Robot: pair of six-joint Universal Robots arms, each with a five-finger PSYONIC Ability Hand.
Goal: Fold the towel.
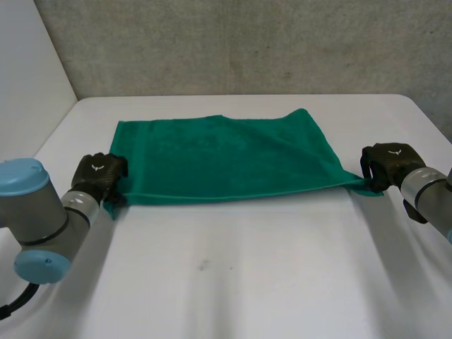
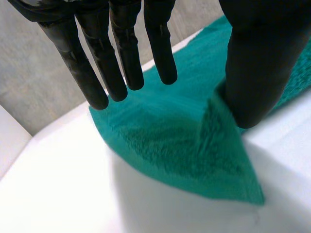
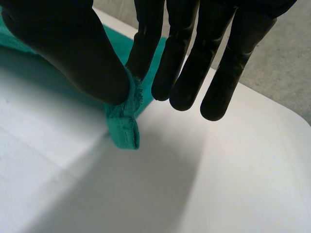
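A white tabletop [image 1: 233, 282] stands before a grey wall [image 1: 247, 42], and the green towel [image 1: 226, 159] lies spread on it with its near edge lifted, its long axis running from one hand to the other. The left hand [image 1: 99, 175] sits at the towel's near corner. Its fingers [image 2: 121, 58] are straight and spread over the cloth, its thumb rests against a raised crease, and it appears to pinch nothing. The right hand [image 1: 388, 164] pinches the opposite near corner between thumb and a finger. The cloth stretches away beyond both sets of fingertips, so the fold likely carries the near edge over to the far one.
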